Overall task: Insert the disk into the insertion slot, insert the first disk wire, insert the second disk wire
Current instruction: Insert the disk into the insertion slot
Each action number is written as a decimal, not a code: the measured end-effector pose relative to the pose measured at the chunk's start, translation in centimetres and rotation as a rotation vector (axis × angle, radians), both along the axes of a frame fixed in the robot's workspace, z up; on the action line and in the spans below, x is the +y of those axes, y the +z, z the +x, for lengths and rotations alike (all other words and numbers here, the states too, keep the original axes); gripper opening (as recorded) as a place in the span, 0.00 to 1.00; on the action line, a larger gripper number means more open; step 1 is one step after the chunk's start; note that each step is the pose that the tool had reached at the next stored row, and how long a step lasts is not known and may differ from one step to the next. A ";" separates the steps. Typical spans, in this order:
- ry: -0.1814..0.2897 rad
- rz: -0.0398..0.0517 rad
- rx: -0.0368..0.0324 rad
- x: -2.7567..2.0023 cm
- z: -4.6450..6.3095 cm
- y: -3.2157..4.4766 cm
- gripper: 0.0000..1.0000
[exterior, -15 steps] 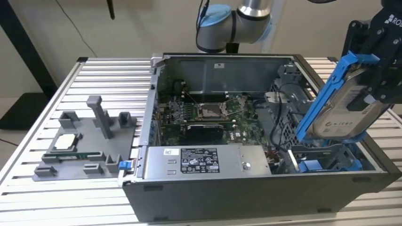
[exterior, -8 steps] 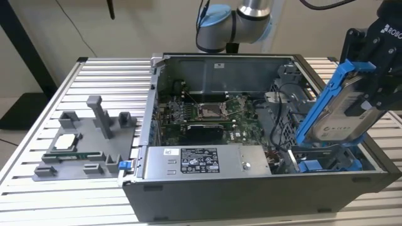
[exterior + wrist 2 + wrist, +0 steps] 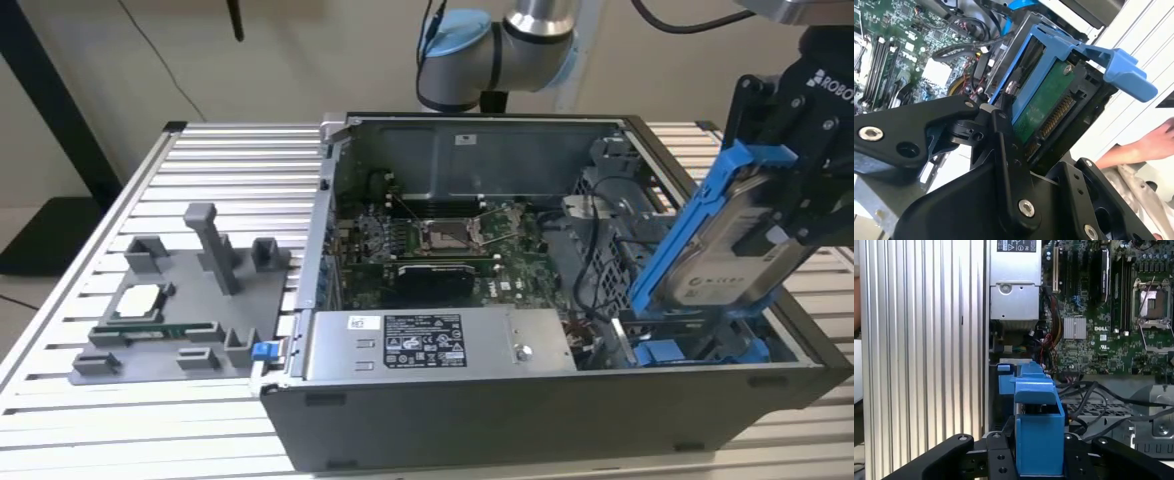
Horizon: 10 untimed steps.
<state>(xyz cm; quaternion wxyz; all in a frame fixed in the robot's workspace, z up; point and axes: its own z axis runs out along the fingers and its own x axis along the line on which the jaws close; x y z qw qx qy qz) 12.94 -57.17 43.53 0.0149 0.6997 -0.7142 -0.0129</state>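
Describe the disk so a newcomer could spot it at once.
Find the open computer case on the slatted table. At its end on the exterior view's right, the black gripper holds the disk tilted over the insertion slot. Nothing else stands tilted: a silver slab in a bright blue frame.

print log | power supply point(image 3: 527, 345): black label point(image 3: 424, 350) plus white sticker point(image 3: 366, 322), we cannot read its lines | case rear wall point(image 3: 534, 155): small white sticker point(image 3: 466, 139), illegible to us | disk point(image 3: 737, 235): white label point(image 3: 721, 278), faint marks only | motherboard point(image 3: 1089, 347): white silkscreen marks, too fine for us to read
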 end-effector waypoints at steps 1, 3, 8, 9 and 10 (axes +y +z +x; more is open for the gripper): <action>0.000 -0.0001 0.0000 0.00 0.1 -0.11 0.00; 0.000 -0.0002 0.0000 0.00 0.1 -0.35 0.00; 0.000 -0.0002 0.0000 0.00 0.3 -1.01 0.00; 0.000 0.0000 0.0000 0.00 0.3 -1.15 0.00; 0.000 0.0000 0.0000 0.00 0.3 -1.28 0.00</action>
